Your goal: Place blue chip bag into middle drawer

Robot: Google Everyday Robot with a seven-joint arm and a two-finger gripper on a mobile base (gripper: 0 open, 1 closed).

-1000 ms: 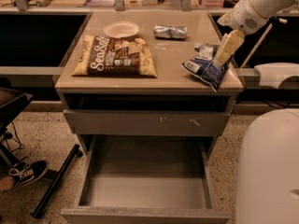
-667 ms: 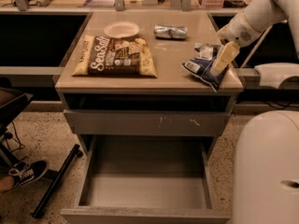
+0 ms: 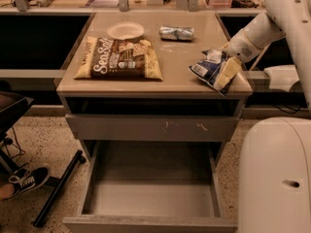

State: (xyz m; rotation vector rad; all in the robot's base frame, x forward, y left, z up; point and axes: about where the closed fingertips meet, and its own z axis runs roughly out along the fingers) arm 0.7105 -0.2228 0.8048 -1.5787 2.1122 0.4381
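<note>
The blue chip bag [image 3: 210,70] lies crinkled at the right front corner of the cabinet top [image 3: 175,76]. My gripper [image 3: 227,74] reaches in from the upper right and sits low over the bag's right edge, at or touching it. The middle drawer [image 3: 150,223] is pulled wide open below, its smooth grey floor bare. Above it is a closed grey drawer front [image 3: 155,127] with pale scratch marks.
A large tan "Sea Salt" bag [image 3: 119,58], a white plate [image 3: 125,30] and a silver foil packet [image 3: 176,33] lie on the cabinet top. A white part of my arm shows right of the drawer. A shoe [image 3: 26,178] and a black bar [image 3: 58,188] are on the floor at left.
My gripper has moved down and slightly left, from above the blue chip bag to its right edge. The bag and drawer have not moved.
</note>
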